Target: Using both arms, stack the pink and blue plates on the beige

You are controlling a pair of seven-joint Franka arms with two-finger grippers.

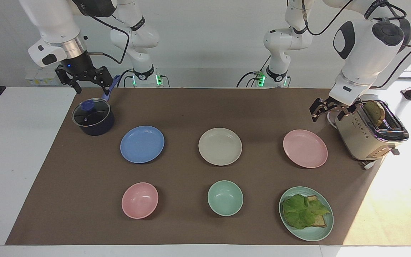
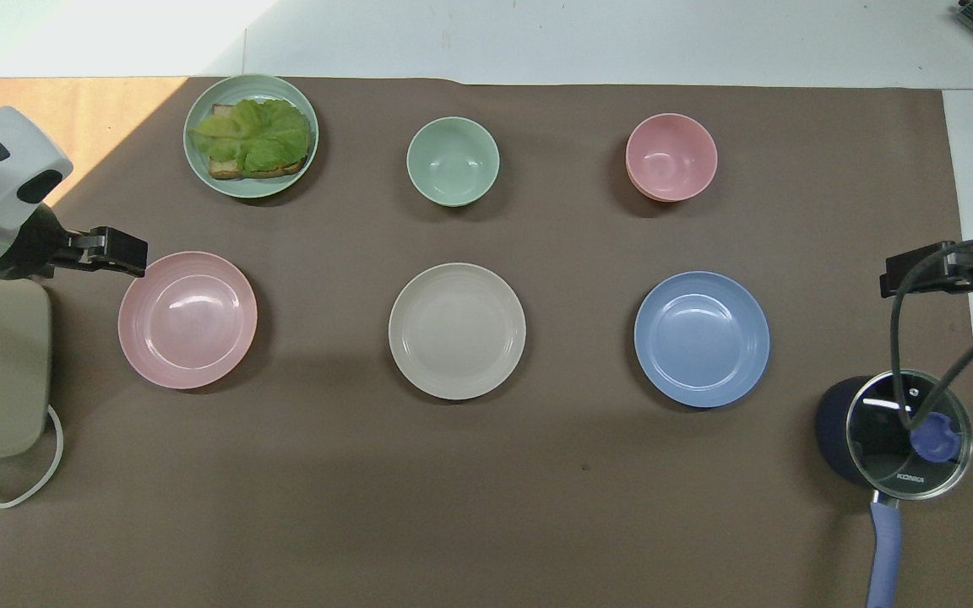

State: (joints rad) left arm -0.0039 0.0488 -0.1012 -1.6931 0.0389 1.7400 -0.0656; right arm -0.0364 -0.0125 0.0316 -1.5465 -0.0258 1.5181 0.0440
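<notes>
Fingers spread on both grippers, the left gripper (image 1: 328, 110) hangs nearest the pink plate (image 1: 305, 148) (right gripper (image 1: 84, 80) nearer the blue plate (image 1: 142, 144)), beige plate (image 1: 220, 146) between.

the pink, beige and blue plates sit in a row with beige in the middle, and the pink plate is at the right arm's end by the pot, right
Not quite. The pink plate is at the left arm's end, beside the toaster; the blue plate is the one by the pot at the right arm's end. The beige plate does sit in the middle of the row. The facing view shows it.
</notes>
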